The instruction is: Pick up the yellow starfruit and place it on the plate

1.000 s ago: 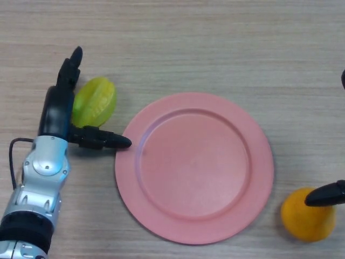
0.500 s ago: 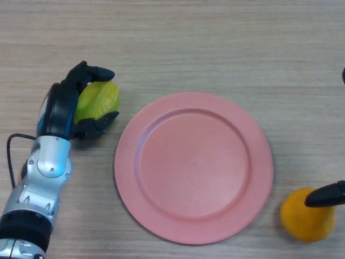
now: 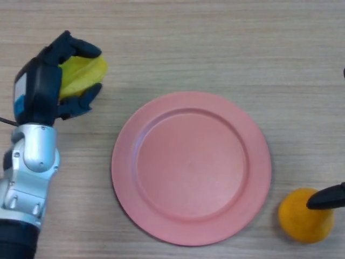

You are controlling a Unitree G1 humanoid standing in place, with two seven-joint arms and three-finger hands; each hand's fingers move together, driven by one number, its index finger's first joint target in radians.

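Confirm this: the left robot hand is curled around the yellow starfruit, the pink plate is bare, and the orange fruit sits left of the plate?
Not quite. The head view shows the orange fruit right of the plate, low down. The left robot hand does grip the starfruit.

Starfruit [image 3: 81, 75] now off table, in left hand [image 3: 40, 89].

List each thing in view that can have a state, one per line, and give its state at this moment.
left hand: fingers and thumb curled round the starfruit.
starfruit: held in the left hand, left of the plate.
plate: flat on the table, nothing on it.
orange fruit: on the table right of the plate, apart from it.
right hand: only a dark tip shows at the right edge, over the orange fruit.
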